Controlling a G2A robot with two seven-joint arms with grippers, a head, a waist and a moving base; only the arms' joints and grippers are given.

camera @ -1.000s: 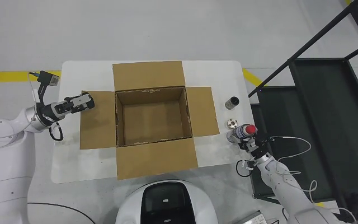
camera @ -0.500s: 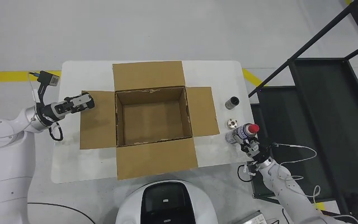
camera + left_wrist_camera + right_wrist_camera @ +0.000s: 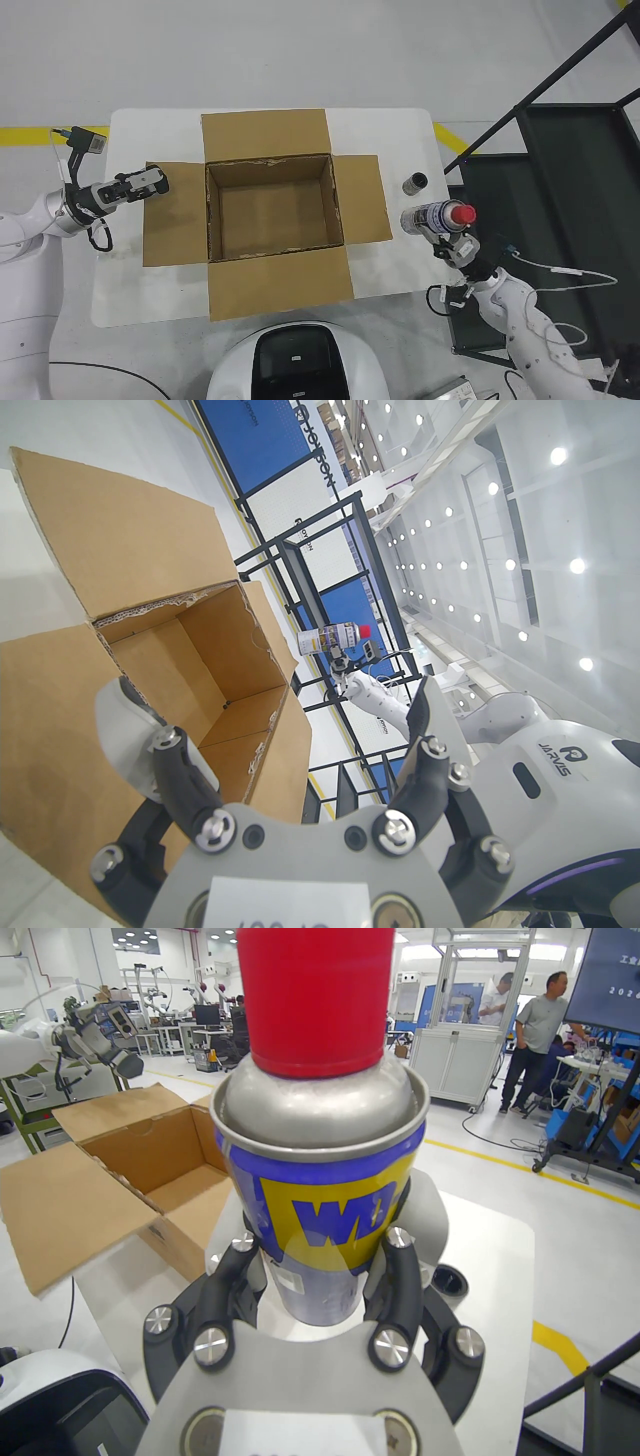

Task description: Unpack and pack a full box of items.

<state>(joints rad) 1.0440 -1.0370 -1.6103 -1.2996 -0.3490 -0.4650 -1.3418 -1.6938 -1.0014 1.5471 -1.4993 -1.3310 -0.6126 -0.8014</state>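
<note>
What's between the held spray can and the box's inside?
Top view: the box's side flap and bare table separate the spray can from the opening.

An opened box (image 3: 270, 135) sat in the middle of the desk (image 3: 130, 290), its four flaps spread flat to the left, right, near and far sides. The left pincer (image 3: 162, 180) hung over the outer edge of the left flap, pointing toward the box. To the right of the right flap, the right pincer (image 3: 449, 238) gripped a spray can (image 3: 432, 216) up off the desk, the can lying sideways over the desk's right edge with its cap end pointing away from the box. A small cup (image 3: 415, 184) stood on the desk just beyond the can on the far side. Metal steps (image 3: 540, 200) stood right of the desk.
</note>
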